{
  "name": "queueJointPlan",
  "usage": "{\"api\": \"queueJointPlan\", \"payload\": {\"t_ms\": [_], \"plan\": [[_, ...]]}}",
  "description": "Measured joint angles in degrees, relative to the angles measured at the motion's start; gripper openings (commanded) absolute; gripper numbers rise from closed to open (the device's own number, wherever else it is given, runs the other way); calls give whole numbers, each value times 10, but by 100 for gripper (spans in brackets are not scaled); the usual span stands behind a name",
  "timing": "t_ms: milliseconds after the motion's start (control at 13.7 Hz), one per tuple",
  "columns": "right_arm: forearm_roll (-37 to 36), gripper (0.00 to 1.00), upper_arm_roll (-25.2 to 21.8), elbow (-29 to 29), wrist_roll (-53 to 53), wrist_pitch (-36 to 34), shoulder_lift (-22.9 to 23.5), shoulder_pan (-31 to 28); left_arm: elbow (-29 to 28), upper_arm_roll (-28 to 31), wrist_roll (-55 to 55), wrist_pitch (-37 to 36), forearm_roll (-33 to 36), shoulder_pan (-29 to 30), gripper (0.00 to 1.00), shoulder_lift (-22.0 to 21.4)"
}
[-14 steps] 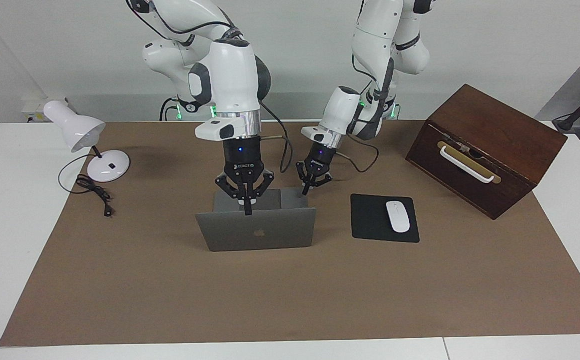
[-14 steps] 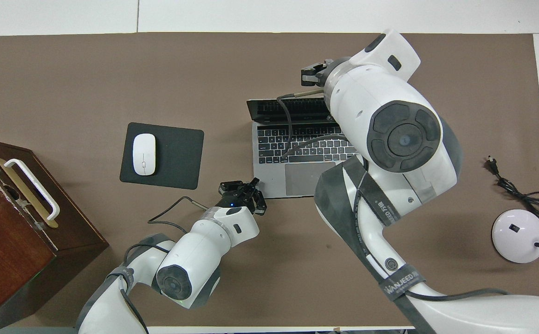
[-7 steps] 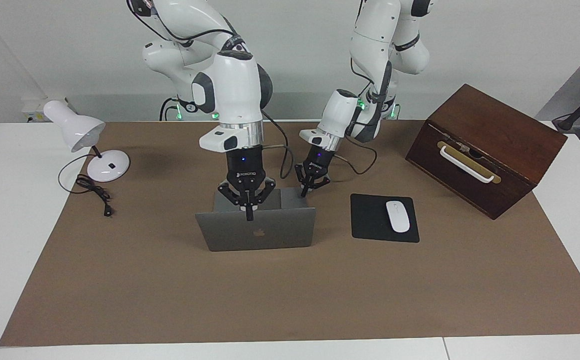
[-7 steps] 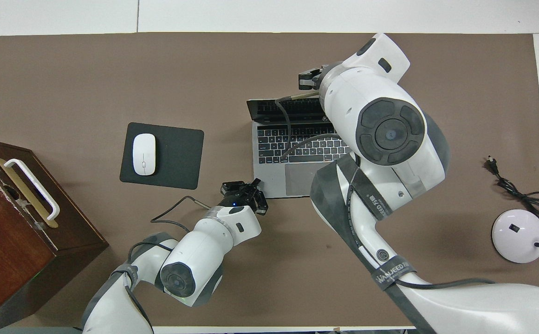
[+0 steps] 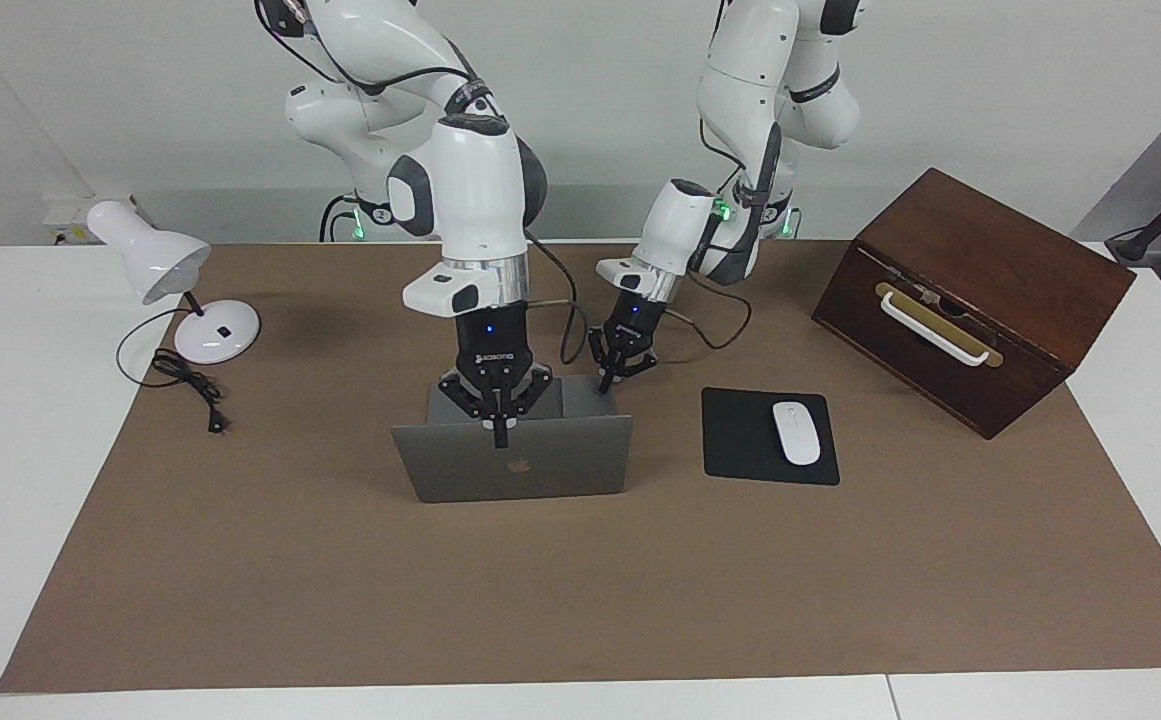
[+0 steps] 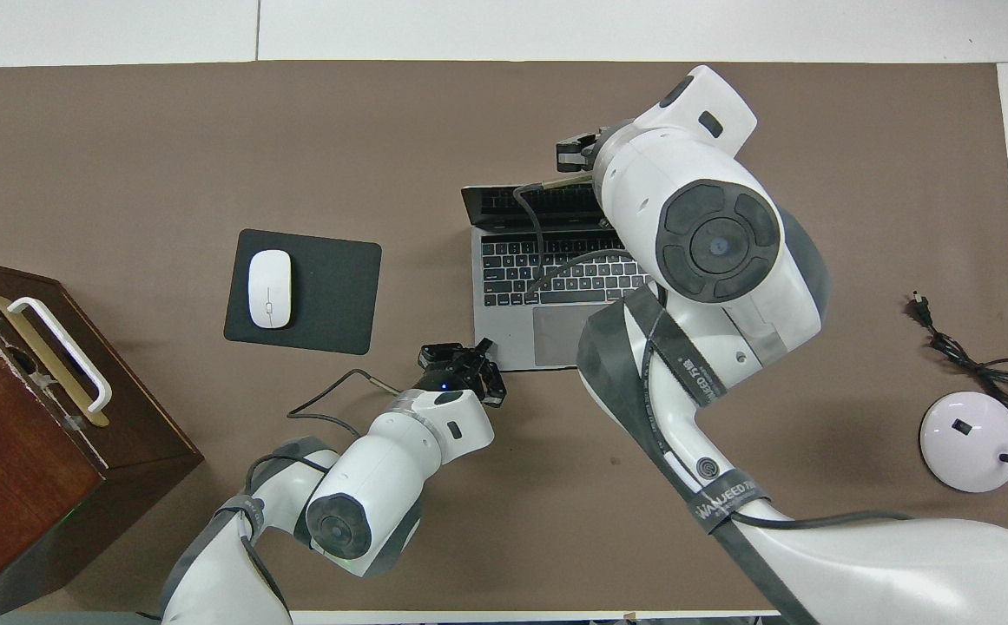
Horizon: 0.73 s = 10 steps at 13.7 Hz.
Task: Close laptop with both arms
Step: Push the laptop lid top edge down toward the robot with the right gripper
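Observation:
The silver-grey laptop (image 5: pixel 560 465) stands open in the middle of the brown mat, its lid upright with the apple logo facing away from the robots. Its keyboard shows in the overhead view (image 6: pixel 512 286). My right gripper (image 5: pixel 500 438) points down with fingers shut, tips at the middle of the lid's top edge, against its outer face; it also shows in the overhead view (image 6: pixel 571 154). My left gripper (image 5: pixel 604 385) is shut and low at the base's corner nearest the robots, toward the left arm's end; it also shows in the overhead view (image 6: pixel 460 354).
A black mouse pad (image 5: pixel 740 440) with a white mouse (image 5: pixel 797 432) lies beside the laptop toward the left arm's end. A brown wooden box (image 5: pixel 990 260) with a white handle stands past it. A white desk lamp (image 5: pixel 155 260) and its cord (image 5: pixel 190 385) are at the right arm's end.
My right gripper has come down a little onto the lid's top edge. My left gripper has shifted slightly toward the laptop's base corner. The lid's angle has not visibly changed.

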Motion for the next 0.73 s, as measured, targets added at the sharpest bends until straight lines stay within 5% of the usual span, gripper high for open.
{"api": "queueJointPlan", "payload": {"t_ms": [732], "plan": [[44,0,-1,3,-43,-5,5,-1,0,2,9,1,0,-5,0,1]]}}
